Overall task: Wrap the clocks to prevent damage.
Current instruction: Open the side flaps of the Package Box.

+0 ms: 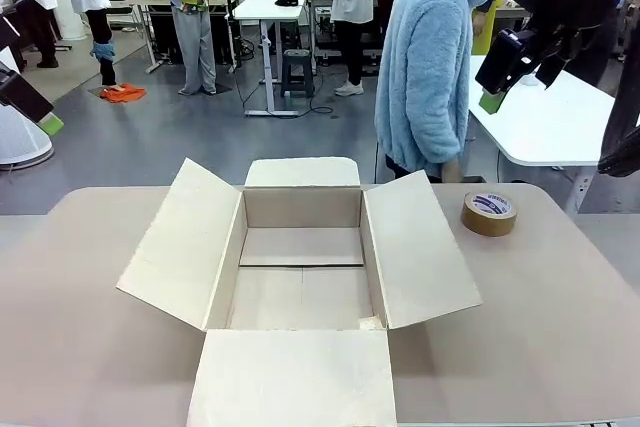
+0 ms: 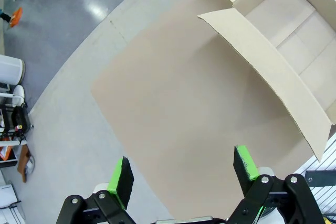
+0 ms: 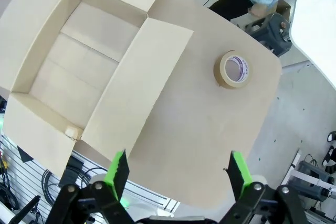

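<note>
The clocks are out of view. An open cardboard box (image 1: pixel 302 292) sits mid-table with all four flaps spread and its floor bare; it also appears in the left wrist view (image 2: pixel 294 30) and the right wrist view (image 3: pixel 79 56). My left gripper (image 2: pixel 182 161) hangs open high above the bare tabletop left of the box, at the picture's left edge in the front view (image 1: pixel 40 119). My right gripper (image 3: pixel 177 160) is open too, raised above the table's right part (image 1: pixel 497 87), holding nothing.
A roll of brown tape (image 1: pixel 489 213) lies flat on the table right of the box, also seen from the right wrist (image 3: pixel 232 70). A person in a light blue fleece (image 1: pixel 428 57) stands at the far side. A white table (image 1: pixel 550 122) stands behind on the right.
</note>
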`<action>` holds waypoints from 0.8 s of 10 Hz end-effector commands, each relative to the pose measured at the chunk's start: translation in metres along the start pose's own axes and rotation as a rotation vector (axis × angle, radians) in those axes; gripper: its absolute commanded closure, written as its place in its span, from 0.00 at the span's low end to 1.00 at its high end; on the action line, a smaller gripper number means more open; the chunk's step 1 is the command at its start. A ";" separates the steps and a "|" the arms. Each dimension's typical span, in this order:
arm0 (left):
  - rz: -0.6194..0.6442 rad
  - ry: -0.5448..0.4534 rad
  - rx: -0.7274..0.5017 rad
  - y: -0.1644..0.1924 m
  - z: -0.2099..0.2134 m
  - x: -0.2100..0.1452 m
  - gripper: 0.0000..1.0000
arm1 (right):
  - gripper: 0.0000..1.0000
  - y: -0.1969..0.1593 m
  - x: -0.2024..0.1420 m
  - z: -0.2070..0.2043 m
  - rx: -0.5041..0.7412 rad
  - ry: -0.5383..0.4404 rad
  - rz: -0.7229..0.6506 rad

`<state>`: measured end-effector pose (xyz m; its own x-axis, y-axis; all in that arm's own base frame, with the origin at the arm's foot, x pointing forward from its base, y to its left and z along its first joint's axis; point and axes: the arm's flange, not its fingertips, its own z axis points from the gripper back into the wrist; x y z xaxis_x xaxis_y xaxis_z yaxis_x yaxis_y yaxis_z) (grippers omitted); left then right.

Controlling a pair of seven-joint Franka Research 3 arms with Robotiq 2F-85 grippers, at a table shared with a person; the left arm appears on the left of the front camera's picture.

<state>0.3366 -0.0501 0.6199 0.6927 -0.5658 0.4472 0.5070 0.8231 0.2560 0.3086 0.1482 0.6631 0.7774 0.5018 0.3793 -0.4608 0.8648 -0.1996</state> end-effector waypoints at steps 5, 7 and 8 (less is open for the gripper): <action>0.000 -0.008 0.006 -0.001 -0.001 0.001 0.00 | 0.00 0.000 -0.003 -0.004 0.004 -0.016 0.013; 0.000 -0.008 0.006 -0.001 -0.001 0.001 0.00 | 0.00 0.000 -0.003 -0.004 0.004 -0.016 0.013; 0.000 -0.008 0.006 -0.001 -0.001 0.001 0.00 | 0.00 0.000 -0.003 -0.004 0.004 -0.016 0.013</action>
<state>0.3366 -0.0501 0.6200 0.6926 -0.5658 0.4474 0.5069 0.8231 0.2561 0.3081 0.1492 0.6631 0.7757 0.5043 0.3794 -0.4636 0.8633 -0.1996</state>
